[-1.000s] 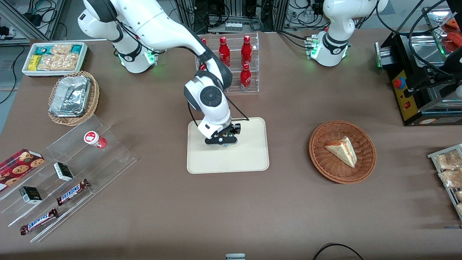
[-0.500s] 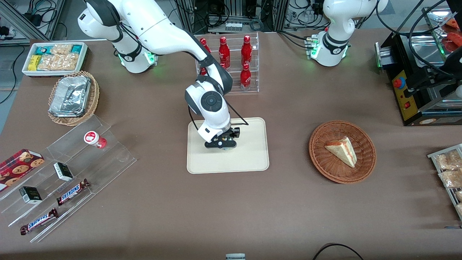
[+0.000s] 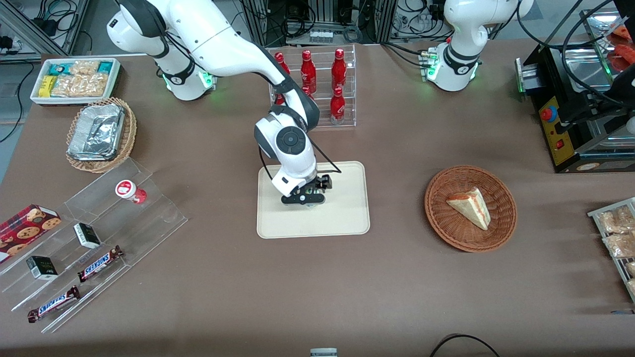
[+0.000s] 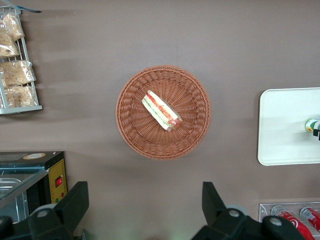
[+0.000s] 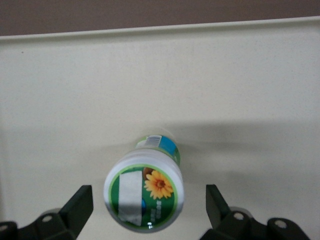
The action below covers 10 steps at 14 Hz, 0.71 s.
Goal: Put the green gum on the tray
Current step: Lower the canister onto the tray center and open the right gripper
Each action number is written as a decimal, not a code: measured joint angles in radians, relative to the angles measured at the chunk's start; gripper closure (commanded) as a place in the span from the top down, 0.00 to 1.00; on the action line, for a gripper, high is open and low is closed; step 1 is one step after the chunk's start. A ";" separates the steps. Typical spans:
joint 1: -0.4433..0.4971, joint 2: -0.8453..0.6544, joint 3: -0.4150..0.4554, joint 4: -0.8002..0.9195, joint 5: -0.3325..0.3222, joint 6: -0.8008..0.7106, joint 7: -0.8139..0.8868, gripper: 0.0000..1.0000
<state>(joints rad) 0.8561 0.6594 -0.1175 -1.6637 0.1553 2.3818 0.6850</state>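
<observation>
As I lift off, end effector [image 5: 149,207] now spread clear of small green-lidded white gum bottle [image 5: 145,191], upright on cream-beige rectangular tray [image 3: 347,218]; placement looks done.

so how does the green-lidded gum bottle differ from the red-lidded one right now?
The green-lidded gum bottle stands on the cream rectangular tray, between the open fingers of the gripper. The red-lidded bottle sits on the clear stepped display rack toward the working arm's end, upright, nothing near it. Lid labels: green with a flower against red. Both are small and round.
</observation>
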 measured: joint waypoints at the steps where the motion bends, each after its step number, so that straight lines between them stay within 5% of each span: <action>1: 0.000 -0.001 0.000 0.003 0.000 0.000 0.000 1.00; 5: 0.000 -0.027 -0.002 0.018 -0.007 -0.030 -0.006 1.00; 10: -0.012 -0.167 -0.016 0.026 -0.022 -0.260 -0.099 1.00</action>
<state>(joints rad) 0.8445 0.4925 -0.1338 -1.6372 0.1330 2.1215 0.5862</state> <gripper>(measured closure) 0.000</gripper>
